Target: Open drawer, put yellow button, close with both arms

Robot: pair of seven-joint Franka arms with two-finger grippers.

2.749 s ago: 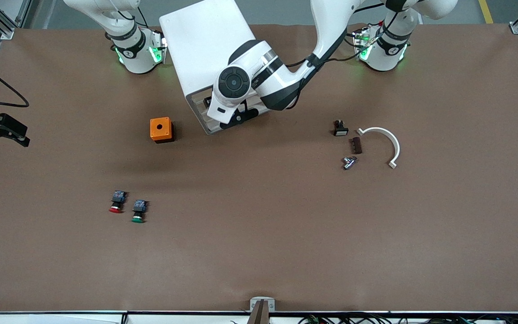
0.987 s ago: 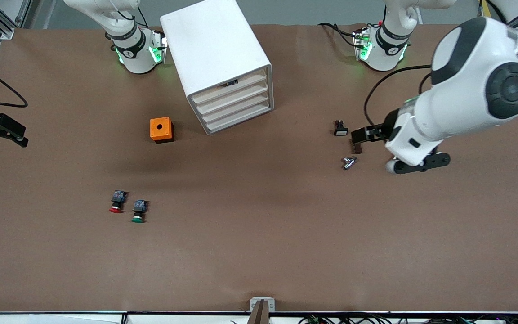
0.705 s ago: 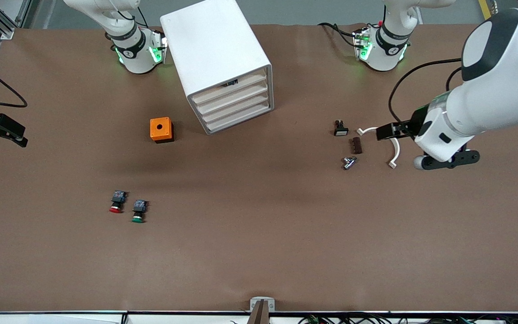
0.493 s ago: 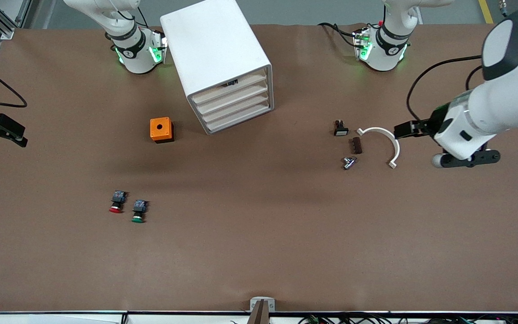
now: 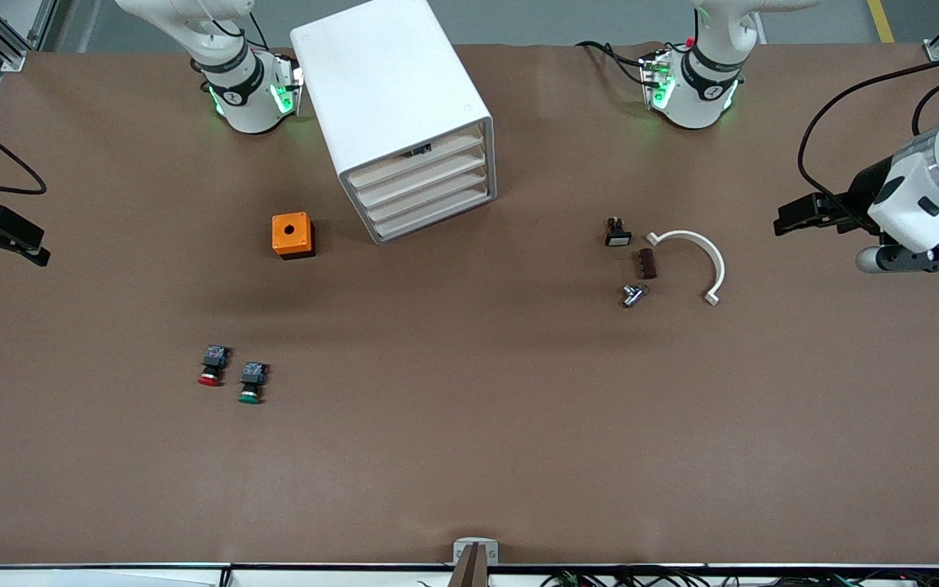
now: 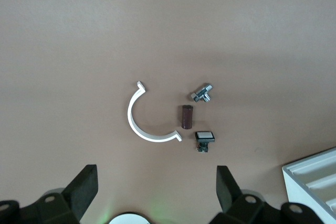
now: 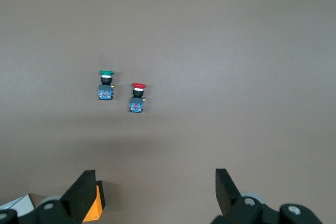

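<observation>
The white cabinet [image 5: 401, 114] stands near the tabletop's edge by the robot bases, and its top drawer [image 5: 417, 152] sits flush with the three below it. The yellow button cannot be seen anywhere. The left gripper [image 5: 795, 218] hangs above the tabletop's edge at the left arm's end, fingers [image 6: 84, 187] spread wide and holding nothing. The right gripper [image 5: 9, 239] waits over the tabletop's edge at the right arm's end, likewise wide open and empty. An orange box [image 5: 292, 235] sits beside the cabinet. A red-capped button [image 5: 211, 368] and a green-capped button [image 5: 250, 384] lie side by side, nearer the front camera. A white curved clip [image 5: 699, 259] lies toward the left arm's end.
</observation>
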